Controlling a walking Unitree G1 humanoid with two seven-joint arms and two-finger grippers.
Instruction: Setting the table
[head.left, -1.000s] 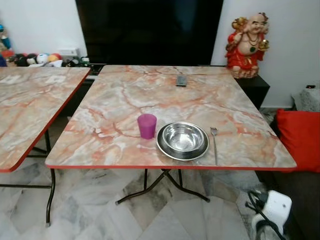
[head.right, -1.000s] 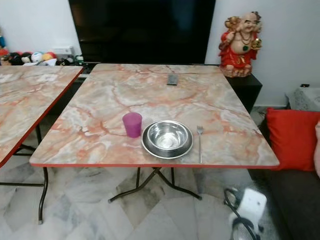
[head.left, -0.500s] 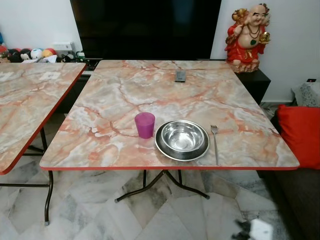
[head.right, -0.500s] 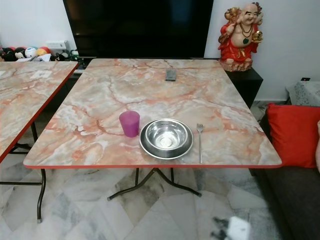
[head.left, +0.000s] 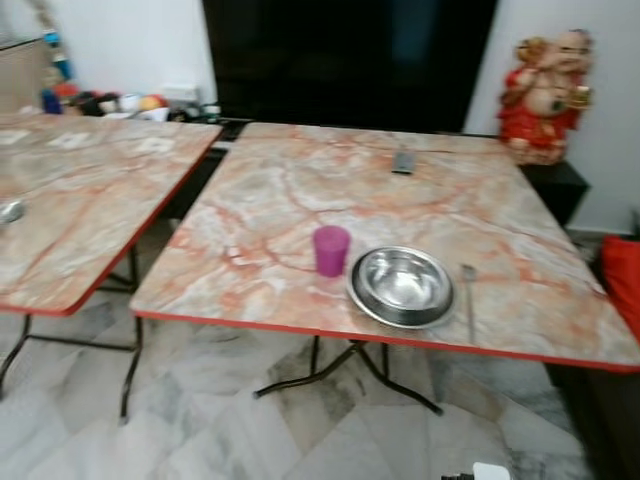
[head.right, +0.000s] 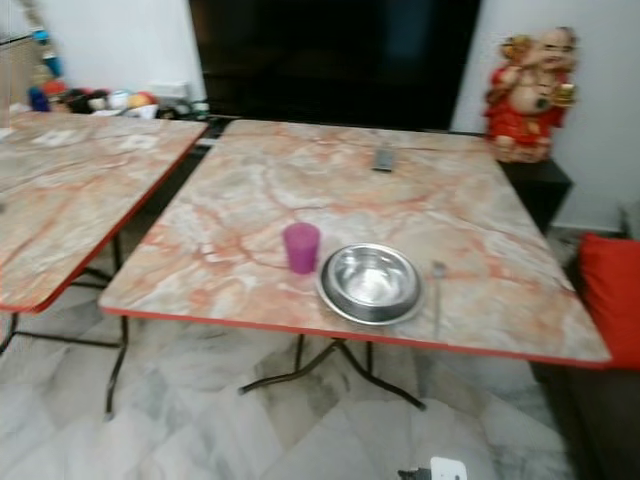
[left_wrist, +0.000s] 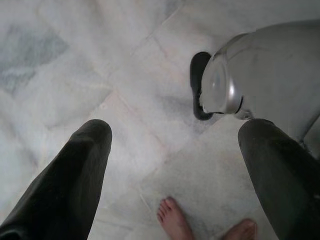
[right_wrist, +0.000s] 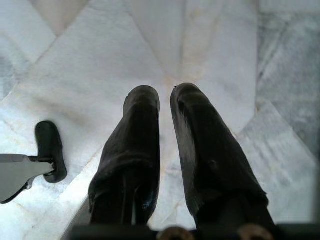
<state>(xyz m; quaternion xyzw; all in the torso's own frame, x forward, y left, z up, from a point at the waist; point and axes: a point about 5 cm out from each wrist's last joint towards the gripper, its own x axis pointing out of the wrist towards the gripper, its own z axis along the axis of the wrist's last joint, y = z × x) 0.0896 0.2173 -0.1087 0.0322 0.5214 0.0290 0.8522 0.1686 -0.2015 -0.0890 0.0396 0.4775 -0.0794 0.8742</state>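
Observation:
A purple cup (head.left: 331, 250) stands near the front edge of the marble-patterned table (head.left: 300, 200). Right beside it a steel bowl (head.left: 400, 285) sits on a dark plate. A fork (head.left: 468, 296) lies to the right of the plate, pointing away from me. Both arms hang down at my sides. My left gripper (left_wrist: 175, 135) is open over the floor, its fingers (left_wrist: 85, 165) wide apart with nothing between them. My right gripper (right_wrist: 165, 92) is shut and empty, also pointing at the floor.
A remote (head.left: 403, 162) lies at the table's far side. A second marble table (head.left: 80, 200) stands to the left, across a narrow gap. A red statue (head.left: 545, 95) and a red cushion (head.left: 625, 290) are on the right. A person's bare toes (left_wrist: 172, 220) are close behind me.
The camera has swung left and the picture is blurred, so more of the left table shows. The cup, bowl and fork have not moved on the table.

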